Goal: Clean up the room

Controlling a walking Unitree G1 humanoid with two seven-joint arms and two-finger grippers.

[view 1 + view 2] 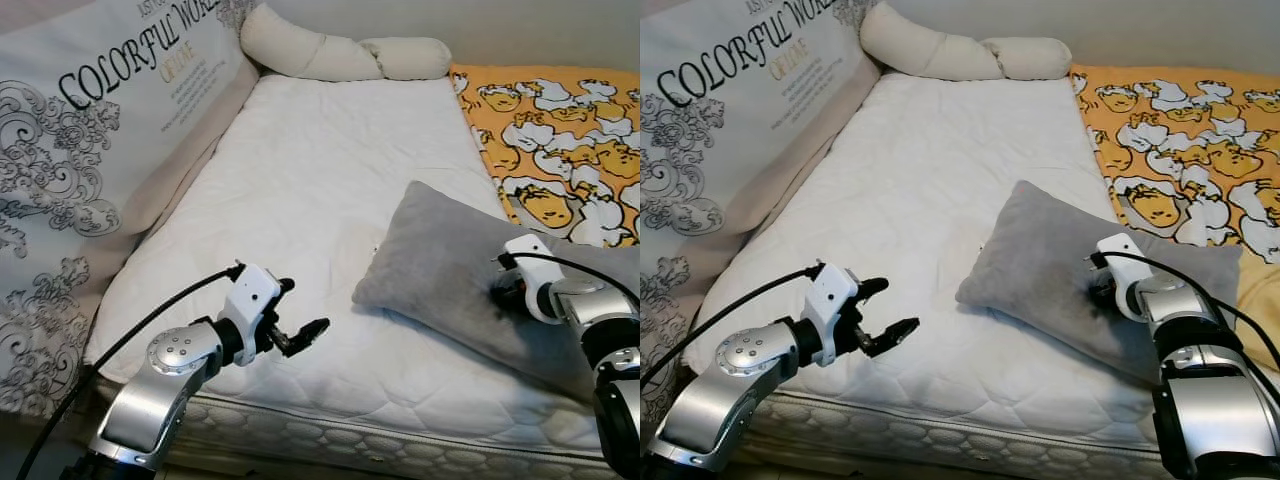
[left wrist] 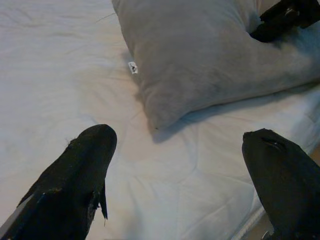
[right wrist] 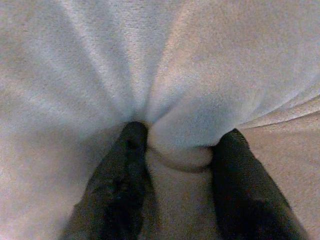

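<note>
Open white mattress (image 1: 300, 200) leftward; grey pillow (image 1: 450, 260) and yellow blanket (image 1: 560, 140) crowding the right.

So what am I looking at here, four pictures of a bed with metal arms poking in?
It is a walking robot with two silver arms. The two wide pictures come from cameras in its head, looking down at a white mattress. The other two come from cameras on its wrists. Its right hand has pinched a fold of the grey pillow between two black fingers. Its left hand hovers open above the mattress, near the front edge. A long cream bolster and a yellow cartoon blanket lie further back.
</note>
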